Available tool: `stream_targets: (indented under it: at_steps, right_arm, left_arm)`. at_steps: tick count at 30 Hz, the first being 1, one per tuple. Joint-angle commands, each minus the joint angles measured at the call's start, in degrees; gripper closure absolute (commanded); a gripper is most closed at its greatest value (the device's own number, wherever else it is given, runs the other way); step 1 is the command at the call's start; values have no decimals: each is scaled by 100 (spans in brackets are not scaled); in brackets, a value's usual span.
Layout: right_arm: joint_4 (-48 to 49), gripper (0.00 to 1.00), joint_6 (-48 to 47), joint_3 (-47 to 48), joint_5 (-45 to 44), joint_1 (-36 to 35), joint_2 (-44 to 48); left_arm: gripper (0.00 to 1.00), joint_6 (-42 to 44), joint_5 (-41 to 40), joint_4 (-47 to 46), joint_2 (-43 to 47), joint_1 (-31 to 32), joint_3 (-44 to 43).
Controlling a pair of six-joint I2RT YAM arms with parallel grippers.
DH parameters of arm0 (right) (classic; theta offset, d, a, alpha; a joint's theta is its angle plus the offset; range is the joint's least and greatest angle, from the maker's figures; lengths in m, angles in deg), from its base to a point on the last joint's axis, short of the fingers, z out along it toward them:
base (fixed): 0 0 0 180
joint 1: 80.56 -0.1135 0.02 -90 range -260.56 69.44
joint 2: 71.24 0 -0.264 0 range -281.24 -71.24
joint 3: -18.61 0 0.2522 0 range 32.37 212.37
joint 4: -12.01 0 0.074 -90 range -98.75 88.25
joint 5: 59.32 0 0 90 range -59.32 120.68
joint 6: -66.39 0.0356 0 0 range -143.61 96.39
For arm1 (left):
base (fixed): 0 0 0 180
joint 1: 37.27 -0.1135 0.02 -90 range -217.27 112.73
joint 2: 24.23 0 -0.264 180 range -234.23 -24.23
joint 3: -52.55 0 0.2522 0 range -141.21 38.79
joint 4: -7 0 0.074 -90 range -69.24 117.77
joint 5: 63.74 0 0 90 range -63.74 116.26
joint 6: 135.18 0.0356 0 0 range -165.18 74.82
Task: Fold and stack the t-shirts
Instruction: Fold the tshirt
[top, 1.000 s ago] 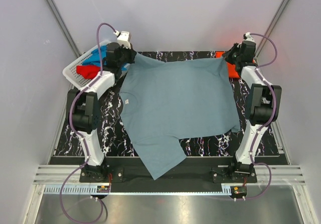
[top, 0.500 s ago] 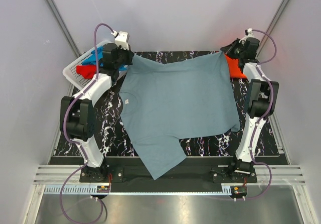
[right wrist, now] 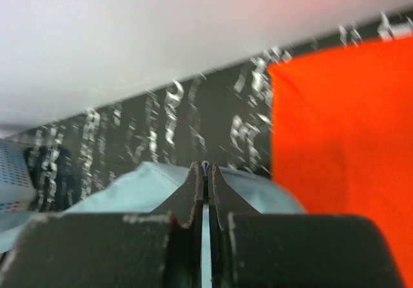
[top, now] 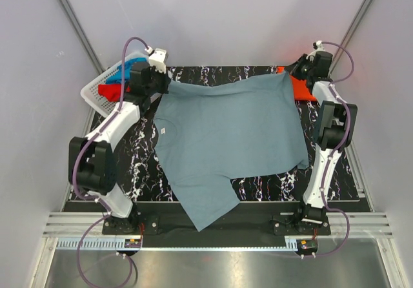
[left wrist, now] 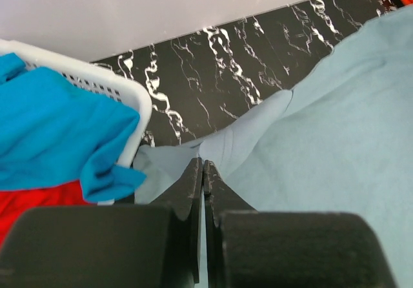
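**Grey shirt** [top: 232,133]: spread over the middle of the table [top: 139,152], unfolded. Its two far corners are raised, one at 11 o'clock and one at 1 o'clock, and the far hem sags between them. One part hangs over the near table edge at about 6 o'clock.

**Left gripper** [top: 160,81]: jaws closed on the 11 o'clock corner. The wrist view shows grey cloth pinched between them.

**Right gripper** [top: 289,73]: jaws closed on the 1 o'clock corner, with cloth pinched likewise.

**Orange shirt** [top: 303,89]: lies flat at 2 o'clock, just beside the right gripper. It looks compact, as a folded piece would, but its folds cannot be confirmed.

**Basket** [top: 93,94]: at 10 o'clock. It holds the blue shirt [left wrist: 58,133] and the red shirt [left wrist: 39,201], both crumpled and loose.

**Progress, as judged:** early. At most one shirt of four is finished, and the grey one is only at the laying-out step. Left to do: fold the grey shirt and stack it, then take out, fold and stack the blue and red shirts.
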Motion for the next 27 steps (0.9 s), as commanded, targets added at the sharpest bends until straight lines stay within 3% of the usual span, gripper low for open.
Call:
stream_targets:
  at_steps: [1,12,21,27]
  right_arm:
    - [-427,100,-357,-129,-356,155,425]
    - [-1413,100,-648,-190,-726,287,531]
    - [-1615,100,-648,-533,-849,349,856]
    - [-1826,100,-586,-708,-866,358,873]
  left_arm:
    - [100,201,-136,256,565,75,150]
    - [100,-316,-391,2329,1022,497,387]
    - [100,-940,-373,3400,1453,532,924]
    - [100,-1257,48,3351,1787,559,1380]
